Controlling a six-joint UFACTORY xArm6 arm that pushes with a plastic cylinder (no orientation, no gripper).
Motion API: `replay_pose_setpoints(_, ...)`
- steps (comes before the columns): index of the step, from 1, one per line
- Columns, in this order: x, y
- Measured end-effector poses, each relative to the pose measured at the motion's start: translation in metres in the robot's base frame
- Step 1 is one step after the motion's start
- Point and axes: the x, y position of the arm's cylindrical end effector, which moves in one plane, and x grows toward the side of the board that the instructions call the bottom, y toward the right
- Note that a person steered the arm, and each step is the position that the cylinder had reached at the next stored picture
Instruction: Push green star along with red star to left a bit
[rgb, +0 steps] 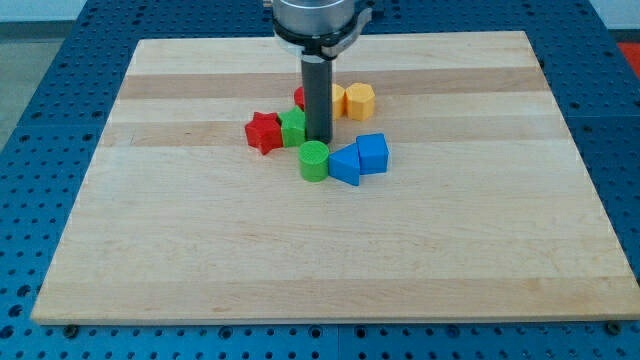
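My tip (319, 138) is down on the wooden board (200, 250), in the middle of the block cluster near the view's top. I have no pincer on this rig, only the straight rod, so there is nothing to open or close.

The green star (293, 127) sits directly to the view's left of my tip, touching it or nearly so; the rod hides its right edge. The red star (263, 132) is one step further left, pressed against the green one. Together the two stars form a short row running left to right across the view. I can make out some of their points.

Just below my tip stands a green cylinder (314, 160), upright. To the lower right lie a blue wedge-like block (345, 164) and a blue cube (372, 153), touching each other. Behind my tip a red block (300, 97) peeks out, with a yellow block (338, 99) and an orange-yellow hexagonal block (360, 101) to its right.
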Motion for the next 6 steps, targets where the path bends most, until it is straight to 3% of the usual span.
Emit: replay_pose_setpoints(6, 0.018, -0.032)
